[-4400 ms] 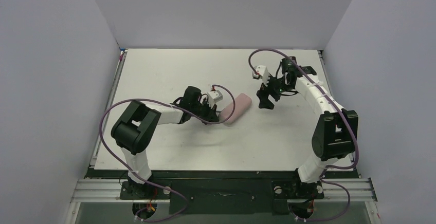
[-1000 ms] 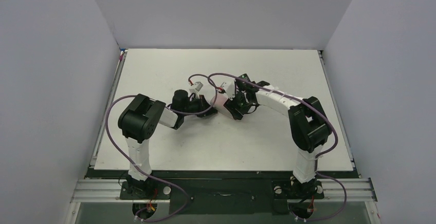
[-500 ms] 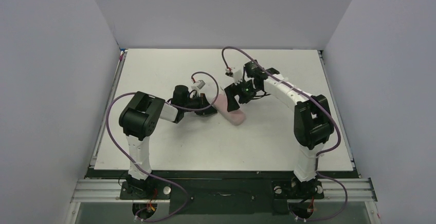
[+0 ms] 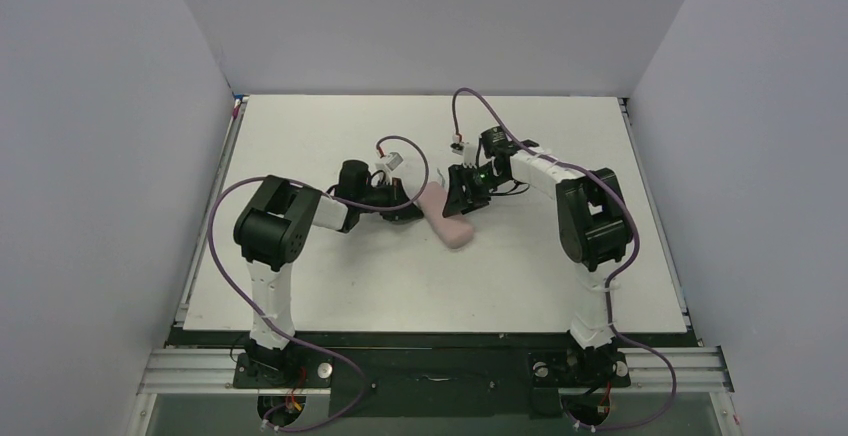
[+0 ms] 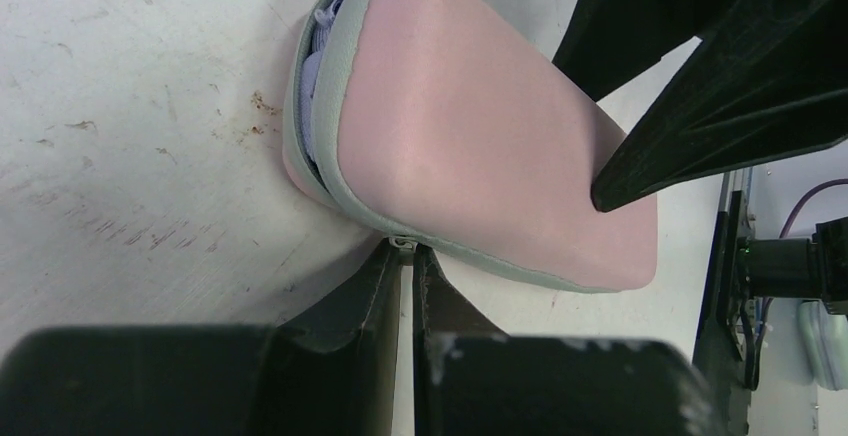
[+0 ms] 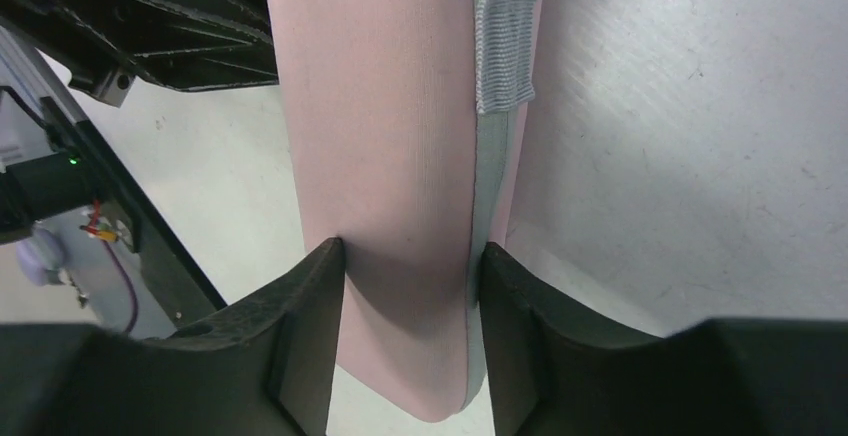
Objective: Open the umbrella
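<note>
The case (image 5: 480, 126) is showing a matt pink cloth skin with a fine weave, edged in grey woven tape. Its grey strap (image 6: 505, 46) is looking ribbed. The umbrella (image 5: 318, 66) is showing soft, crumpled lavender fabric at the gap. The white tabletop (image 5: 130, 106) is looking matt, scratched and rust-flecked. The left end effector (image 5: 408, 256) and right end effector (image 6: 410, 256) are showing matt black plastic, faintly ridged.

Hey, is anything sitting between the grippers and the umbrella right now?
Yes. The pink case encloses the umbrella; only lavender fabric shows through its part-open zipper. The right gripper clamps the case; the left gripper is shut at its zipper seam.
</note>
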Motion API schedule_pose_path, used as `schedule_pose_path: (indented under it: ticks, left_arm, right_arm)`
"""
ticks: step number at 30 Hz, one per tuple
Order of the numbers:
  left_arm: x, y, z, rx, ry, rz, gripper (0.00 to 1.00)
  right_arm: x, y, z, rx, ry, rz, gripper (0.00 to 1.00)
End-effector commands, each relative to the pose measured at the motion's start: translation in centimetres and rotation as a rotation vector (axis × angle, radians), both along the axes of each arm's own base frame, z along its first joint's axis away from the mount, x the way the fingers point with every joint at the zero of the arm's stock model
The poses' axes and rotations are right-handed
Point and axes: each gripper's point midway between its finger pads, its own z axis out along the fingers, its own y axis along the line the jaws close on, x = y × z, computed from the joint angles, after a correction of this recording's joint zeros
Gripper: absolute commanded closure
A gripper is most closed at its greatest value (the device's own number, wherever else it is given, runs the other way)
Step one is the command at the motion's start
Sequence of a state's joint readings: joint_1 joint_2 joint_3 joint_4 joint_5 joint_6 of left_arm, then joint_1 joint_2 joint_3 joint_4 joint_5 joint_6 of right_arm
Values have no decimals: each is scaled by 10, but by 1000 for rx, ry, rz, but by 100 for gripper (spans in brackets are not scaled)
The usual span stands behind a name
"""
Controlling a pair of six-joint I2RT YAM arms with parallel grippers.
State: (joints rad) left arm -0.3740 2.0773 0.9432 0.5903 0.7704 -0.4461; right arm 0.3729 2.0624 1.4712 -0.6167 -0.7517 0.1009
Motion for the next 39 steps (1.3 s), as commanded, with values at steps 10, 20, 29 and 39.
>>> schedule_pose_path:
  ticks: [10, 20, 29, 39]
  left_arm:
    - [-72, -13, -29, 120, 19, -170, 100]
    - [-118, -21, -31, 174, -41, -345, 100]
    - [-130, -31, -27, 184, -73, -402, 100]
    - [-145, -32, -32, 231, -115, -448, 100]
  right_arm:
    - [15, -18, -23, 42, 29, -163, 100]
    - [26, -29, -22, 55, 19, -218, 100]
    - [37, -32, -14, 84, 5, -369, 100]
    - [44, -29, -5, 152, 51, -572, 100]
